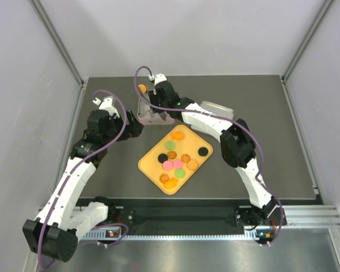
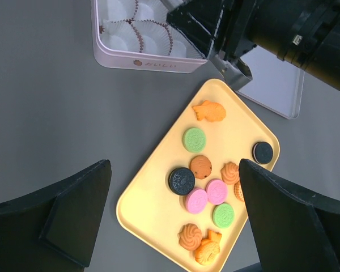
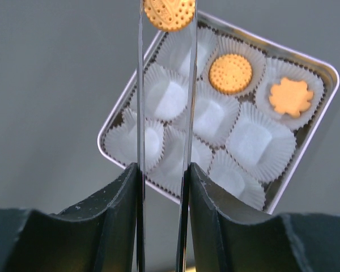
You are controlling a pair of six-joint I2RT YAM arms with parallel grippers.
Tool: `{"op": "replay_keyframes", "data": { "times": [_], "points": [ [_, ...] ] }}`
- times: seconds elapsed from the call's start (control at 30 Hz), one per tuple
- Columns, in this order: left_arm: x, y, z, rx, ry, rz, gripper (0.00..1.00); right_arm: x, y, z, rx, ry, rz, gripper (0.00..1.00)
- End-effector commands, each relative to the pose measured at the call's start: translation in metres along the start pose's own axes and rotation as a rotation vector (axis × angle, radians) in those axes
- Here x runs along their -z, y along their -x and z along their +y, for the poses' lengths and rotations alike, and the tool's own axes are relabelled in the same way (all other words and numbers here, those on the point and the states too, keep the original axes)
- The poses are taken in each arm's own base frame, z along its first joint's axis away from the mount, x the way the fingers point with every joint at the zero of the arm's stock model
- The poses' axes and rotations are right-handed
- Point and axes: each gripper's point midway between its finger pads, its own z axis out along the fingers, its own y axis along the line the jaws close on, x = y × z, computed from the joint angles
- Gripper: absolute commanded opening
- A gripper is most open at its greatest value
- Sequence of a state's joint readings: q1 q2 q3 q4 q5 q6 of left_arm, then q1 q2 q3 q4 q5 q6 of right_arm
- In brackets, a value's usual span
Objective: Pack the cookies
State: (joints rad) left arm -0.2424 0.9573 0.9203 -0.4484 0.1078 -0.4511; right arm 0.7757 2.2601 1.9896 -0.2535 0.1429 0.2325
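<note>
Several cookies lie on a yellow tray [image 1: 150, 164], also in the left wrist view [image 2: 147, 204]: orange ones [image 2: 209, 111], pink [image 2: 216, 191], green [image 2: 194, 139] and black [image 2: 182, 181]. My right gripper [image 1: 150, 93] [image 3: 166, 25] is shut on a round orange cookie [image 3: 169, 12] [image 1: 141, 88], held at the tips of its long thin fingers above the tin [image 3: 127, 107]. The tin holds white paper cups; two orange cookies [image 3: 230, 73] [image 3: 290, 96] sit in them. My left gripper [image 1: 133, 127] [image 2: 174, 170] is open and empty, above the bare table left of the tin.
The pink tin [image 1: 144, 118] [image 2: 147, 61] stands behind the tray, partly hidden by the right arm. Its lid [image 1: 218, 107] [image 2: 277, 79] lies to the right of it. Grey walls enclose the dark table on three sides.
</note>
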Motion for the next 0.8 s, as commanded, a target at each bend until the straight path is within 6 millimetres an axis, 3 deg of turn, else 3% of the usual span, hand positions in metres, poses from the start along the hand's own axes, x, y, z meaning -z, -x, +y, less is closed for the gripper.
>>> {"op": "replay_keyframes", "data": {
  "times": [0.0,0.77],
  "points": [
    [0.003,0.014,-0.007,0.003,-0.034,-0.059,0.99,-0.008,0.032,0.005,-0.028,0.007,-0.102,0.35],
    [0.002,0.012,-0.006,0.004,-0.032,-0.052,0.99,-0.009,0.005,-0.007,-0.059,-0.028,-0.064,0.34]
  ]
}}
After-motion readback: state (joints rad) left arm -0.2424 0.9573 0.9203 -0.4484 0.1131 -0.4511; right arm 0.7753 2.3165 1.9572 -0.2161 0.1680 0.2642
